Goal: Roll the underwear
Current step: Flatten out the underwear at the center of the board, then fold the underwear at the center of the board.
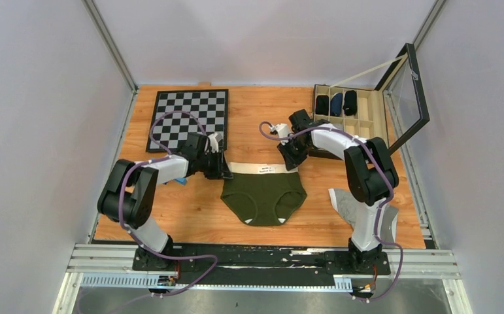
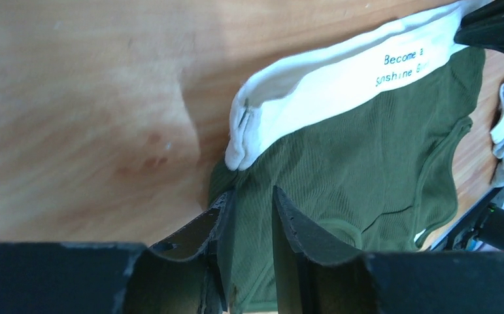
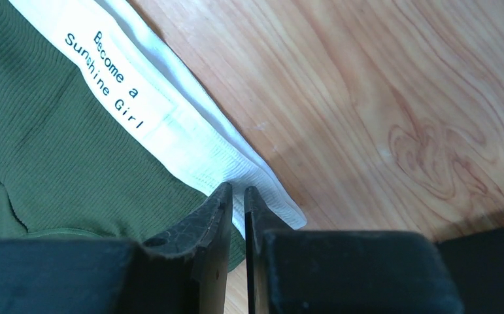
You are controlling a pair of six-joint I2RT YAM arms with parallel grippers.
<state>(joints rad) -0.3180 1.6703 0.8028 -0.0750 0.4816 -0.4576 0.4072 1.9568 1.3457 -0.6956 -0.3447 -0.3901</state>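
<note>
The dark green underwear (image 1: 264,194) with white waistband (image 1: 262,169) lies flat, unrolled, in the centre of the frame.

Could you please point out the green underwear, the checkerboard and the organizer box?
green underwear (image 1: 262,196), top external view, on the olive fabric below the waistband.
checkerboard (image 1: 193,103), top external view, on its upper-middle squares.
organizer box (image 1: 365,106), top external view, on an empty compartment.

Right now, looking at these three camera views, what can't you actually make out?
Grey garment: top view, the right arm covers most of it, so its type is unclear.
Dark rolls in the organizer box: top view, too small to identify.
Left gripper on the underwear: left wrist view, its fingers hide whether fabric is pinched.
</note>
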